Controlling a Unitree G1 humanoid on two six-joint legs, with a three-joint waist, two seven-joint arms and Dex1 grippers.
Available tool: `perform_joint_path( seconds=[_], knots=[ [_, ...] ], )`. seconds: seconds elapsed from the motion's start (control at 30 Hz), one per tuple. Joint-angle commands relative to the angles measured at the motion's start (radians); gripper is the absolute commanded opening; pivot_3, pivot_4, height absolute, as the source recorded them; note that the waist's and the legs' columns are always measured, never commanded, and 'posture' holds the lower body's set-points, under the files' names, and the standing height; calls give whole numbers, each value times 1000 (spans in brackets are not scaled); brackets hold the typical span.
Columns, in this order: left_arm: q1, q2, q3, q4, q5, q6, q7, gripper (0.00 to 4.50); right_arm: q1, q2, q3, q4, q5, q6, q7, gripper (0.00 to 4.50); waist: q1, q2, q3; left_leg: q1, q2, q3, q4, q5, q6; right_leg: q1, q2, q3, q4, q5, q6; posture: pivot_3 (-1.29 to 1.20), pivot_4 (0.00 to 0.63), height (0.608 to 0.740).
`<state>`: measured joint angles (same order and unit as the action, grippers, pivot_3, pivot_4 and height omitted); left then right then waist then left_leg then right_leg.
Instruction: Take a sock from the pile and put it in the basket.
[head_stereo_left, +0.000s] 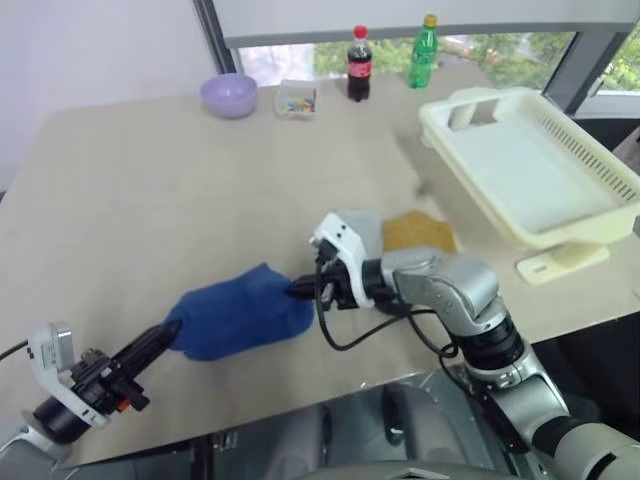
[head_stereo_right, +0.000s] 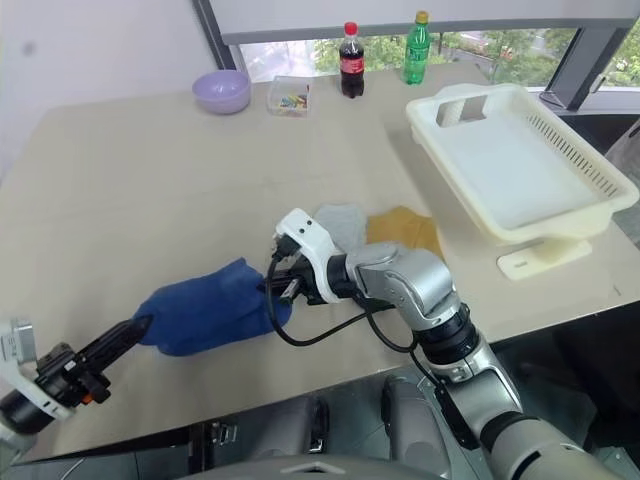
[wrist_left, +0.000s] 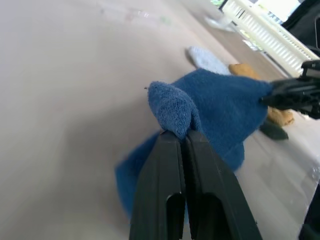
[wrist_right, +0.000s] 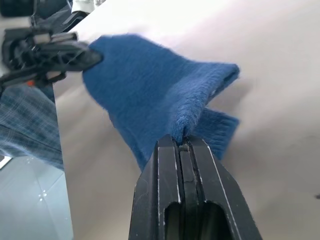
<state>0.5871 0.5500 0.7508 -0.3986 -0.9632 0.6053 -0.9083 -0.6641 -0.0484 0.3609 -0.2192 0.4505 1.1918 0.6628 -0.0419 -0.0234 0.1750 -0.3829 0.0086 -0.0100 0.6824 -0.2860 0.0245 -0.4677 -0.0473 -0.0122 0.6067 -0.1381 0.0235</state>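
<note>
Blue sock (head_stereo_left: 240, 312) | pinched by left gripper (head_stereo_left: 170, 332), right gripper (head_stereo_left: 300, 290) jaws | labels unreadable

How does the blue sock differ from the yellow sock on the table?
The blue sock is held stretched between the left claw and the right claw, each shut on one end; the yellow sock lies untouched on the table. The blue sock looks bunched and raised; the yellow sock lies flat. The yellow sock lies nearer the basket. Both are outside the basket.
</note>
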Motion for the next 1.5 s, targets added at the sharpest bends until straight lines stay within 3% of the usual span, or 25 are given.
perform_joint_path(
  seconds=[0.03,0.6,1.17,1.27,1.5],
  knots=[
    [53,-16,27,-42,35,-66,-24,42,8,19,7,-37,27,8,-24,0,0,0,0,0,0,0,0,0,0,0,0,0,0,0,0,0,150,732],
    [39,-32,-76,21,148,-165,-43,42,68,-5,-54,-132,114,135,-121,0,-2,2,1,-1,0,0,0,0,0,0,0,-1,-2,0,0,0,150,732],
    [9,-32,-124,49,187,-179,-23,42,97,-15,-40,-70,107,101,-163,0,-2,1,1,-1,1,0,0,0,0,0,0,-1,-2,0,0,0,150,732],
    [-23,-43,-136,62,212,-183,31,0,102,-18,-40,-49,98,79,-169,802,1,1,1,-1,1,0,0,0,0,0,0,-1,-2,0,0,0,150,732],
    [-43,-52,-184,71,266,-215,52,0,80,-101,-33,-95,92,56,-147,3902,-1,0,1,-2,1,0,0,0,0,0,0,-1,-3,0,0,0,150,732]
  ],
)
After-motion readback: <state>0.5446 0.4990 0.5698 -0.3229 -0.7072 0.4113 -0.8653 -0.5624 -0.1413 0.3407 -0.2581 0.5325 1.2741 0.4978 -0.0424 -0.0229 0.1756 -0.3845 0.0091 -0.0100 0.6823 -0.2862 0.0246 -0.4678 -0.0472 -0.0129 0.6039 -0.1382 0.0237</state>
